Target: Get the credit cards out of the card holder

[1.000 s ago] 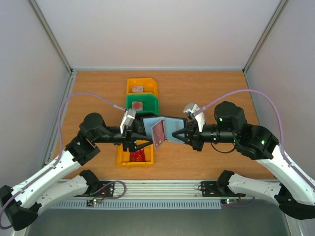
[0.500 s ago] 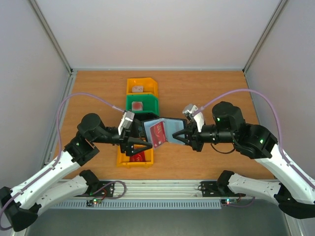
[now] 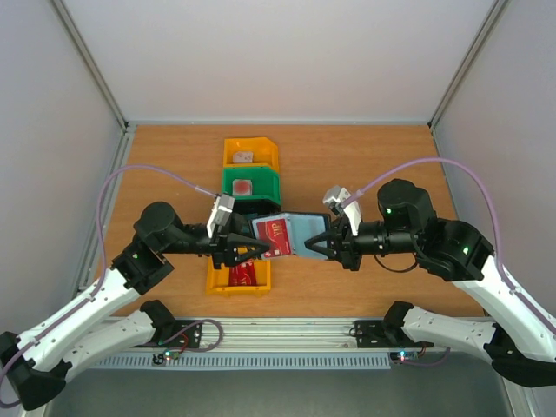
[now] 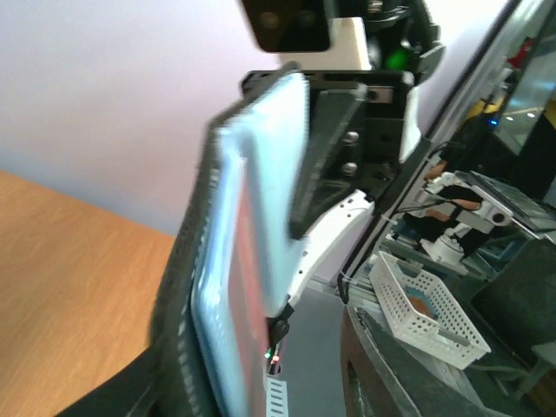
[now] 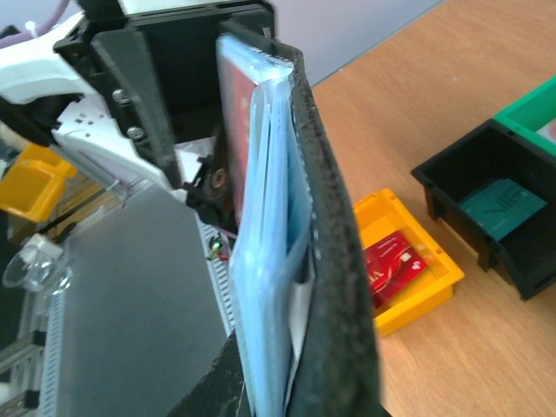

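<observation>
Clamping the black folding card holder (image 3: 301, 232), the right gripper (image 3: 314, 247) steadied it while the left gripper (image 3: 254, 250) sat at the red plastic card (image 3: 272, 236), its grip unclear; the left closing on the holder and the right letting go seemed next.

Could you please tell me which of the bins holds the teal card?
The black bin, beside the green one, has the teal card inside; the yellow bin next to it holds a red card.

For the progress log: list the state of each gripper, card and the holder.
left gripper: jaws around red card's edge, grip unclear
right gripper: shut on card holder
card holder: open, held in the air
red card: against card holder's inner face, not removed
loose red card: in near yellow bin
teal card: in black bin
</observation>
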`<state>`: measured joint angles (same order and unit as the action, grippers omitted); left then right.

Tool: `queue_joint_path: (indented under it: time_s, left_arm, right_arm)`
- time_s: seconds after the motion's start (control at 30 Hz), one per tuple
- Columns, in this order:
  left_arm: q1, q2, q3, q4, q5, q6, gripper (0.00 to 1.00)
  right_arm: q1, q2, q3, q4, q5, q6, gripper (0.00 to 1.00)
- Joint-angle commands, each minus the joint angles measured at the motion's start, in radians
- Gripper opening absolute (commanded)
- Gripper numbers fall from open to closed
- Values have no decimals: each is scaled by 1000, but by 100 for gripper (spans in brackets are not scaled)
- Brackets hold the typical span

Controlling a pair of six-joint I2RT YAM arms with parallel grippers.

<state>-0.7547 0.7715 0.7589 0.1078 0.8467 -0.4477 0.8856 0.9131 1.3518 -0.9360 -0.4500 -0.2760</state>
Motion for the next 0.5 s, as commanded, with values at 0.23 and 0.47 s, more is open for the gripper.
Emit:
queue_joint_path:
  time_s: [0.23,0.47]
  left_arm:
    - [-6,-15,-3,-13,-22,-1,0]
    - [-5,3,-2,-221,-299,-144,0]
  right_arm:
    - [0,-8,22,1,-57,-44,16]
    - [-4,-123,106,-92,490,74,49]
